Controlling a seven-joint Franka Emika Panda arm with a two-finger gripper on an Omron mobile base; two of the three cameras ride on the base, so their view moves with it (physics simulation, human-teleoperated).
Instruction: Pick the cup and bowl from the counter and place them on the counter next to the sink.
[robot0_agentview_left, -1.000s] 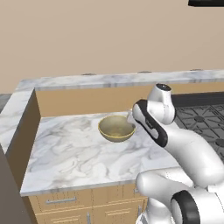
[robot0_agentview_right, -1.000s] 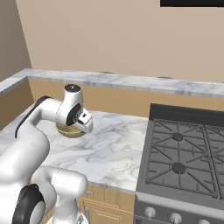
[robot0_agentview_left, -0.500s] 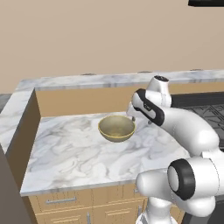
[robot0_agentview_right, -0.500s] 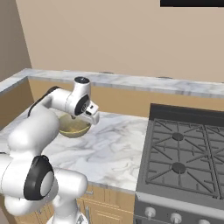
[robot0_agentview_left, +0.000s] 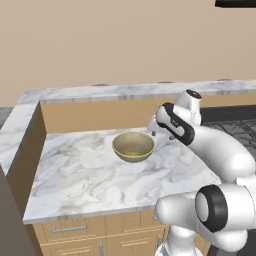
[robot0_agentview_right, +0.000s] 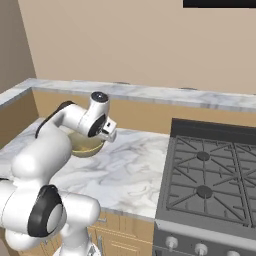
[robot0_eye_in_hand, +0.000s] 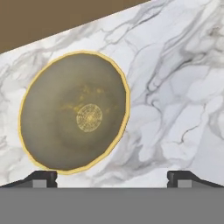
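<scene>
Marble counter (robot0_agentview_left: 85, 170) across the left base view, white with grey veins over light wooden cabinets. Olive-tan bowl (robot0_agentview_left: 133, 146) upright near the middle of it, empty, brassy rim catching light. Gripper (robot0_agentview_left: 151, 126) just right of and above the bowl, close to its rim, fingers mostly hidden behind the wrist; how far apart they stand, cannot tell here. Black stove (robot0_agentview_left: 235, 125) at the right edge, partly behind the white arm. Raised marble ledge (robot0_agentview_left: 125, 92) along the back, wood-faced below.

Right base view: same bowl (robot0_agentview_right: 86, 145) largely hidden behind the arm, only its right side and rim showing on the counter (robot0_agentview_right: 125, 170). Gripper (robot0_agentview_right: 112, 134) at the bowl's right edge, above the marble, nothing visibly between the fingers. Stove (robot0_agentview_right: 210, 175) well to the right, grates and burners clear, knobs along its front.

Hand view: looking down at the bowl (robot0_eye_in_hand: 74, 111), left of centre, a pale round mark at its bottom. Marble (robot0_eye_in_hand: 175, 100) bare to the right. Two dark fingertips (robot0_eye_in_hand: 41, 178) at the bottom, spread wide, one under the bowl's lower edge, the other far to the right over bare marble. Nothing held between them. Brown wood (robot0_eye_in_hand: 43, 19) across the top left corner.
</scene>
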